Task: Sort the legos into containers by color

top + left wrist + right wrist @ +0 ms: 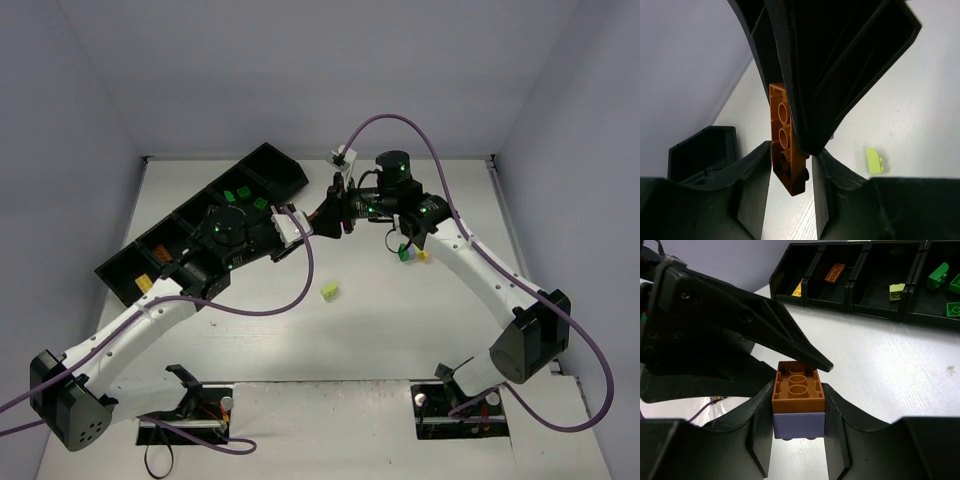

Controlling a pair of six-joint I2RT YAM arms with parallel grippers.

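Legos loose on white counter, pale walls around. In tray compartments: yellow, brown, lime, green. Clamped in right fingers: brown-on-purple stack; left fingers narrow around it, grip unclear.

Left gripper and right gripper, joined at a brown brick, bar mid-table. Table around the lime brick lies open.

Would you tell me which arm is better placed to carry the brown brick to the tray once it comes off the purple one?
Left, probably. The left gripper straddles the brown brick, and the tray lies on its side; the right gripper is clamped on the purple brick beneath.
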